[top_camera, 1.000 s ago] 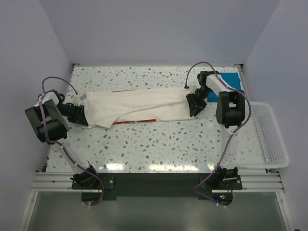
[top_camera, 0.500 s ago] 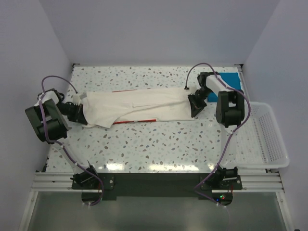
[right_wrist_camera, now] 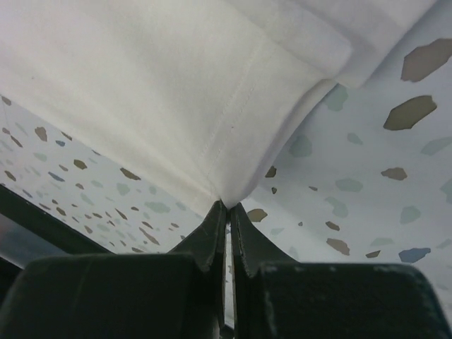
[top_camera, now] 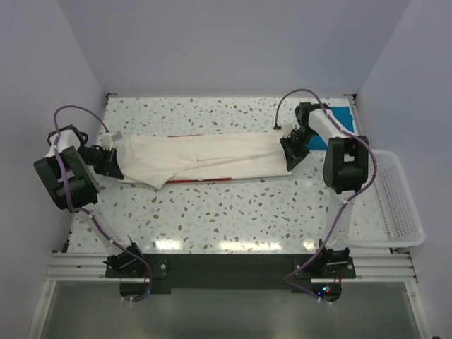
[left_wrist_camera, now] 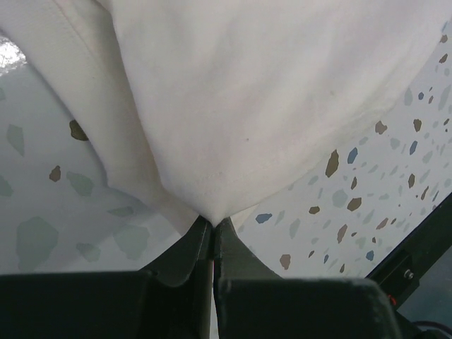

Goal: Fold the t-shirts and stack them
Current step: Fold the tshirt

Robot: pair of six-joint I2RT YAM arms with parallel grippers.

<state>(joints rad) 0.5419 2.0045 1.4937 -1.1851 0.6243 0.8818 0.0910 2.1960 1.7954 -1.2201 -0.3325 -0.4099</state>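
1. Left gripper (left_wrist_camera: pixel 212 222): clenched on the left end of the cream-white t-shirt (top_camera: pixel 205 157), with cloth pinched between both fingers.
2. Right gripper (right_wrist_camera: pixel 227 206): clamped on the hemmed right end of the same shirt.
3. Shirt body: folded into a long band spanning the terrazzo table (top_camera: pixel 233 212) between the two grips, with thin red strips along its near and far edges.
4. Teal-blue t-shirt (top_camera: pixel 339 115): flat at the far right corner, behind the right arm.
5. White basket (top_camera: pixel 399 205): at the table's right edge, apart from both shirts.
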